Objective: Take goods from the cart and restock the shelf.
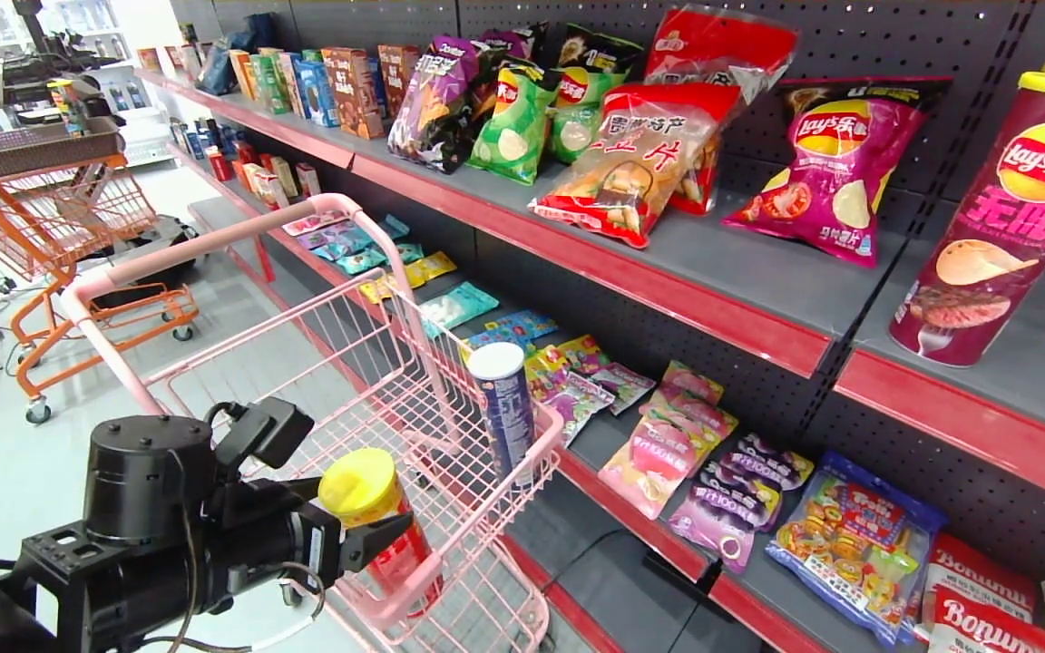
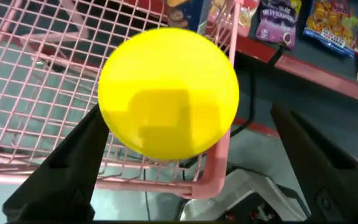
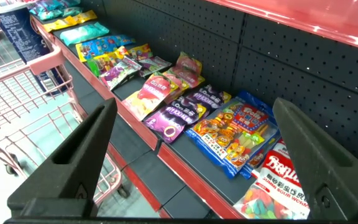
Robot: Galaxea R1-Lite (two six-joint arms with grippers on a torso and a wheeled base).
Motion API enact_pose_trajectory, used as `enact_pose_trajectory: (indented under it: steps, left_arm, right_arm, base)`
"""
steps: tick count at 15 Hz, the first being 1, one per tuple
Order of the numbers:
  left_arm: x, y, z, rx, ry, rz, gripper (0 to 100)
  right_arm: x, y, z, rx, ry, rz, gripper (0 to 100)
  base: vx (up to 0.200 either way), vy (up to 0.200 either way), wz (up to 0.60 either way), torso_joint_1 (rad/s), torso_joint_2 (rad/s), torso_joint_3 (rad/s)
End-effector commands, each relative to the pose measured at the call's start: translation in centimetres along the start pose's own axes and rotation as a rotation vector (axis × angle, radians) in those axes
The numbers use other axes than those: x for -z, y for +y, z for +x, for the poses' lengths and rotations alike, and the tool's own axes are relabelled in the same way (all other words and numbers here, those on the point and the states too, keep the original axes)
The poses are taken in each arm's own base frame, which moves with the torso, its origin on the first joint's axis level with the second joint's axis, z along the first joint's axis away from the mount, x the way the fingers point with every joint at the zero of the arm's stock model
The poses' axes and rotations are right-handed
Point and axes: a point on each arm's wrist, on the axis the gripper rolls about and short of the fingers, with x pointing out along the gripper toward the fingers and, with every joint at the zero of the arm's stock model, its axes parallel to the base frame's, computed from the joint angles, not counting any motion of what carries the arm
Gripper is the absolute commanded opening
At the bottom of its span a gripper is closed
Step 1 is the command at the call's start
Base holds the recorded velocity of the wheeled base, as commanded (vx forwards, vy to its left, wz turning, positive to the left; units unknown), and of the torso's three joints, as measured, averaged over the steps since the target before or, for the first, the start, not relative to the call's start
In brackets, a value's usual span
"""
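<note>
A red can with a yellow lid stands upright in the near corner of the pink cart. My left gripper is open, one finger on each side of the can's top. One finger is close against the lid and the other stands well apart. A blue can with a white lid is upright at the cart's shelf-side rim. My right gripper hangs open and empty above the lower shelf of candy bags.
The upper shelf holds chip bags and a tall purple chip can, with bare grey space between them. An orange cart stands at the back left. A black cable lies on the floor by the shelf base.
</note>
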Motion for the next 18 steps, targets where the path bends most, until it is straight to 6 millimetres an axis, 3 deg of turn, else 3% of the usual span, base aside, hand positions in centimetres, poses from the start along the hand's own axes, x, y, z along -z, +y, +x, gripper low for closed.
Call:
enact_pose_trajectory:
  steps: [1, 6, 12, 17, 18]
  left_arm:
    - [0.6, 0.0, 0.1, 0.001, 0.025, -0.006, 100]
    - [0.8, 0.6, 0.2, -0.022, 0.024, -0.019, 100]
    - [1.4, 1.5, 2.4, -0.066, -0.030, -0.010, 100]
    - [1.6, 1.5, 2.5, -0.067, -0.019, -0.011, 100]
    - [1.6, 1.5, 2.6, -0.067, -0.019, -0.011, 0]
  right_arm:
    - [0.0, 0.0, 0.0, -0.001, 0.000, 0.001, 100]
    - [0.0, 0.0, 0.0, -0.001, 0.000, 0.001, 100]
    - [0.0, 0.0, 0.0, -0.001, 0.000, 0.000, 100]
    - [0.0, 0.0, 0.0, -0.001, 0.000, 0.000, 100]
    - [0.0, 0.0, 0.0, -0.001, 0.000, 0.000, 100]
  base:
    - [0.000, 0.000, 0.00, 0.000, 0.00, 0.000]
    - [0.000, 0.000, 0.00, 0.000, 0.00, 0.000]
    - [0.000, 0.000, 0.00, 0.000, 0.00, 0.000]
    - [0.000, 0.000, 0.00, 0.000, 0.00, 0.000]
    - [0.000, 0.000, 0.00, 0.000, 0.00, 0.000]
